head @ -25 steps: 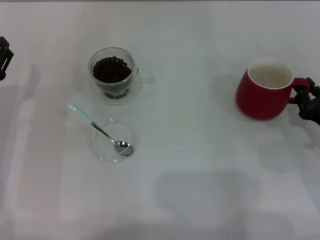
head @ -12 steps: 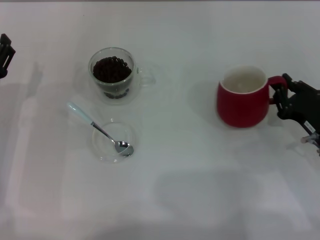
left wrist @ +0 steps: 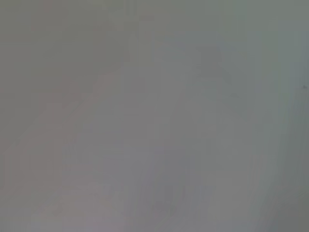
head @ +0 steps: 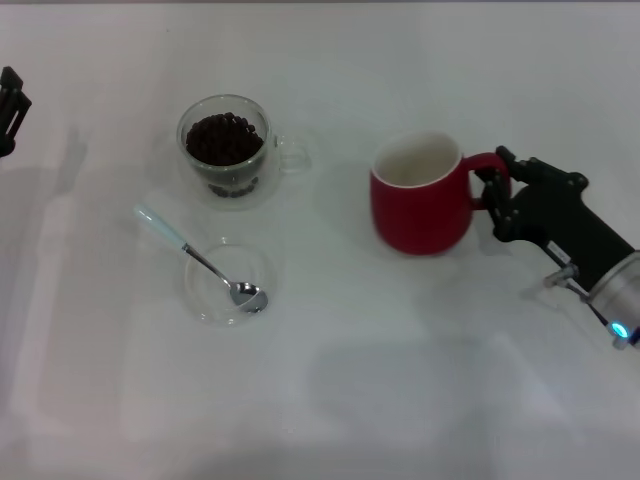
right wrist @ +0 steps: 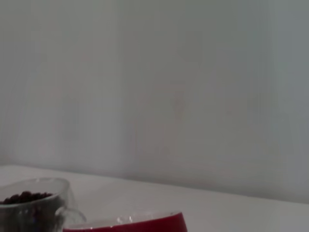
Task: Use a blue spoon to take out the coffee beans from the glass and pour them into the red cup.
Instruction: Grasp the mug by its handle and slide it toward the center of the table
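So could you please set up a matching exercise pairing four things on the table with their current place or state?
Things:
1. spoon
2. glass
3. red cup
4. left gripper

States:
A. held by its handle in the right gripper
B. at the far left edge, away from everything
C. bowl resting in the saucer
D. full of beans

Pairs: 1-C, 2-D, 3-A, 4-B

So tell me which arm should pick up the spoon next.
Left, probably. The light-blue-handled metal spoon lies on the left arm's side, and the left gripper holds nothing there. The right gripper grips the glossy red ceramic cup's handle.
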Robot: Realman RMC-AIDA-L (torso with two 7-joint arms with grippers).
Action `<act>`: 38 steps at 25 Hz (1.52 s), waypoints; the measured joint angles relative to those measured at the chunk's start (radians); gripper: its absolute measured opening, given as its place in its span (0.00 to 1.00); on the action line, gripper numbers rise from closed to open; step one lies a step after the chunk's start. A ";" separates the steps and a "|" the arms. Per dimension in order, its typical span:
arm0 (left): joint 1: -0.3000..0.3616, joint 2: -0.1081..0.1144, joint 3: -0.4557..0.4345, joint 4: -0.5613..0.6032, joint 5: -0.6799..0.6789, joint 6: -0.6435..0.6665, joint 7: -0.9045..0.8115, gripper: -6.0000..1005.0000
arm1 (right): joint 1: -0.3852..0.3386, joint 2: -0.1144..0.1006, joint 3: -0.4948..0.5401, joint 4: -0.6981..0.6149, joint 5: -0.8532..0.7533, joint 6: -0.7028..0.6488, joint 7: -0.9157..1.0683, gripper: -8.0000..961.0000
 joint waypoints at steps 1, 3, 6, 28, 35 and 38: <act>0.000 0.000 0.000 0.000 0.000 0.000 0.000 0.89 | 0.002 0.000 -0.002 -0.008 -0.001 0.010 -0.012 0.20; 0.002 0.000 0.000 0.000 0.000 0.001 0.000 0.89 | 0.005 0.001 -0.008 -0.016 -0.001 0.025 -0.027 0.20; 0.005 0.000 0.000 0.000 0.000 0.001 0.000 0.89 | 0.012 0.001 -0.023 -0.019 -0.002 0.040 -0.034 0.20; 0.001 0.000 -0.001 0.000 0.000 0.001 0.003 0.89 | 0.024 -0.002 -0.038 -0.019 -0.083 0.078 -0.064 0.19; 0.001 0.000 -0.003 0.000 0.000 0.001 0.001 0.89 | 0.020 -0.004 -0.032 -0.019 -0.083 0.077 -0.050 0.43; 0.001 0.000 -0.003 0.000 0.000 0.001 0.001 0.89 | 0.016 -0.007 -0.033 -0.016 -0.083 0.075 -0.011 0.52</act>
